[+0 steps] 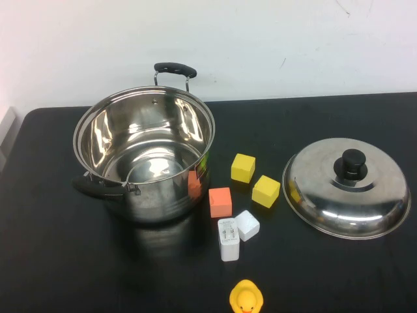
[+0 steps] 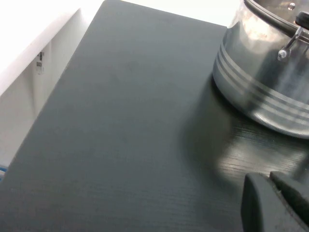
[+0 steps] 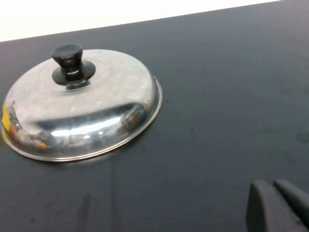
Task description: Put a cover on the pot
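The pot (image 1: pixel 143 156) is a large shiny steel stockpot with black side handles. It stands open and empty at the left of the black table, and its wall shows in the left wrist view (image 2: pixel 265 77). The domed steel lid (image 1: pixel 346 187) with a black knob (image 1: pixel 352 163) lies on the table at the right, also in the right wrist view (image 3: pixel 82 111). Neither arm shows in the high view. My left gripper (image 2: pixel 270 181) is shut and empty, well above the table near the pot. My right gripper (image 3: pixel 273 186) is shut and empty, some way from the lid.
Between pot and lid lie two yellow blocks (image 1: pixel 243 167) (image 1: pixel 266 190), an orange block (image 1: pixel 220 201), a white block (image 1: pixel 247 225) and a white charger (image 1: pixel 229 239). A yellow rubber duck (image 1: pixel 246 298) sits at the front edge. A white wall stands behind the table.
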Controlling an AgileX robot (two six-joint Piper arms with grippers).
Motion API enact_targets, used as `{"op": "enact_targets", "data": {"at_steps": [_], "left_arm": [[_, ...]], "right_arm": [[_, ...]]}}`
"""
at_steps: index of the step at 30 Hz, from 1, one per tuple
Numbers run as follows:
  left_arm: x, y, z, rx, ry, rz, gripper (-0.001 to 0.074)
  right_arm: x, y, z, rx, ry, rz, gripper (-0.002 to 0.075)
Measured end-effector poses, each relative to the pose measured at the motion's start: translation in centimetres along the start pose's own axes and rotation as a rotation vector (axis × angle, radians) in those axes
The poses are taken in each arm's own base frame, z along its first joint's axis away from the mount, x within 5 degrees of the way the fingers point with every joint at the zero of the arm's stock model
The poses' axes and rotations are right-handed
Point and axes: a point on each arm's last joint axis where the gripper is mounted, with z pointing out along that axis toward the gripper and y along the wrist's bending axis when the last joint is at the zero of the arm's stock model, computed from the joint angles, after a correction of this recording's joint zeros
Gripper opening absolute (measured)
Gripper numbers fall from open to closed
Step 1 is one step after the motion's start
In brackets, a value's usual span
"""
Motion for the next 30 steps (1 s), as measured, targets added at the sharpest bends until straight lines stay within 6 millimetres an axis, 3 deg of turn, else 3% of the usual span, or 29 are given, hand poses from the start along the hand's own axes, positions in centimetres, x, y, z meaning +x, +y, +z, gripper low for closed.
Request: {"op": "enact_targets", "data": {"at_steps": [20,23,30], "left_arm": [[0.0,0.0,0.0,0.0,0.0,-0.002,-0.0001],[0.0,0.0,0.0,0.0,0.0,-0.002,-0.0001],[0.0,0.0,0.0,0.0,0.0,-0.002,-0.0001]], "right_arm": [[0.0,0.2,0.0,-0.02,0.003,0.047,-0.0002],[-0.1,0.7,0.0,-0.081,0.001,0.195,-0.0002],[-0.7,2.5,-0.3,-0.303,0.021,0.811,-0.0002]]}}
